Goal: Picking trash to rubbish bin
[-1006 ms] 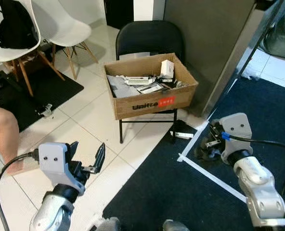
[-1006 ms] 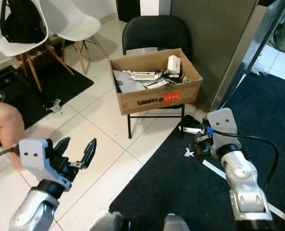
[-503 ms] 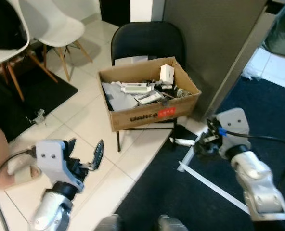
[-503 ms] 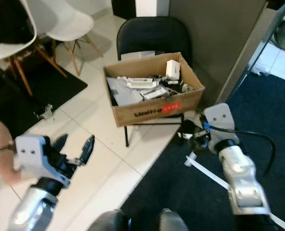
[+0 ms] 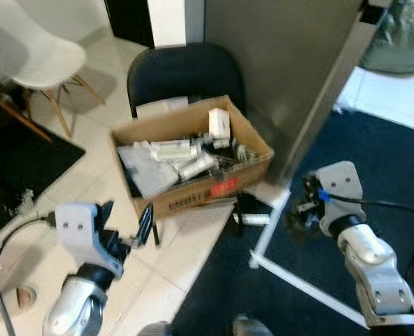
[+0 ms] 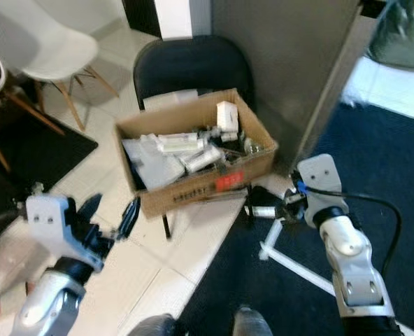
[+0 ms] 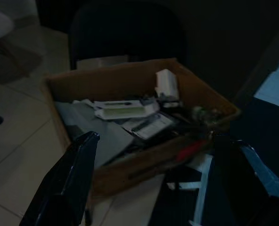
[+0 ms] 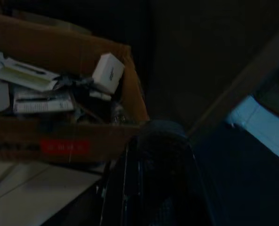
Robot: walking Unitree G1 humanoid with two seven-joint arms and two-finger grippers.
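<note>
Grippers first: left gripper (image 5: 126, 227) at 8 o'clock hangs over the tiles, fingers spread and empty; right gripper (image 8: 151, 181) at 4 o'clock holds something dark, though whether it is clamped cannot be told. Beyond, at 5 o'clock of the cardboard box (image 5: 214, 187), a small white scrap (image 5: 254, 219) lies by the chair leg (judged light, thin, crushable); take it across its narrow middle. Farther, the box on the black chair (image 5: 182, 70) holds loose packaging.
</note>
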